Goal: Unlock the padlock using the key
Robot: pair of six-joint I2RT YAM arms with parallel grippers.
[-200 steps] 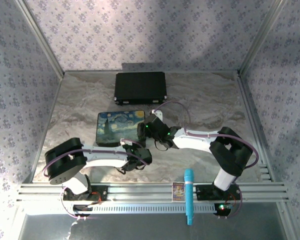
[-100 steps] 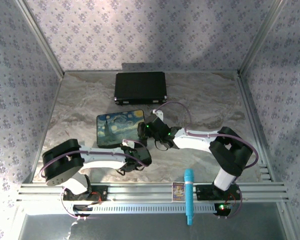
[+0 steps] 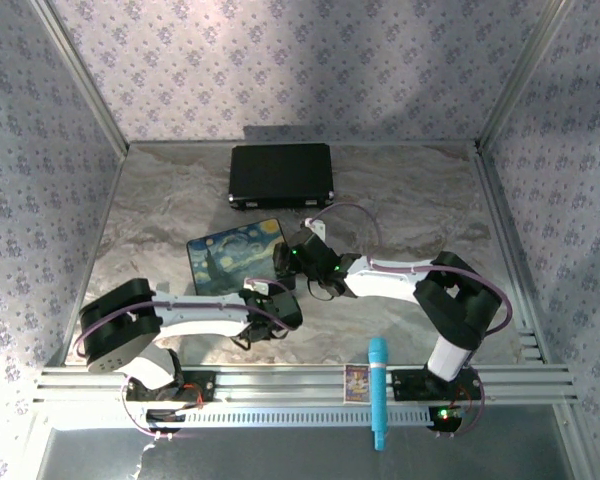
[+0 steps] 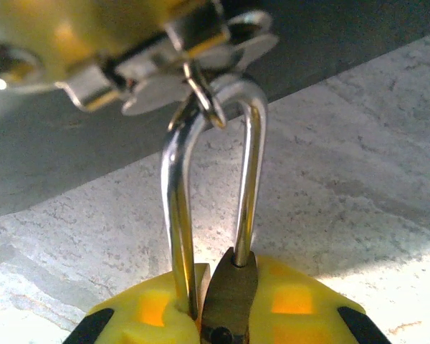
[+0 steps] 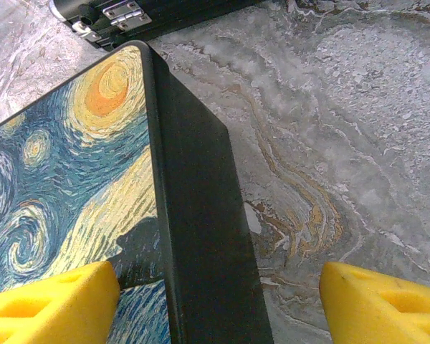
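Our left gripper (image 4: 226, 309) pinches a silver metal loop by its end, and the blurred key (image 4: 158, 89) hangs from a ring on that loop. We judge the loose key may swing aside. Our right gripper (image 5: 215, 301), wide and empty over the painted box (image 5: 72, 158), could nudge that box reaching across.

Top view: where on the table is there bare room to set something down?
The tabletop is bare right of the black case, up to the right rail, and left of the case and painted box. Crowded: the middle, where the left gripper and right gripper meet beside the box.
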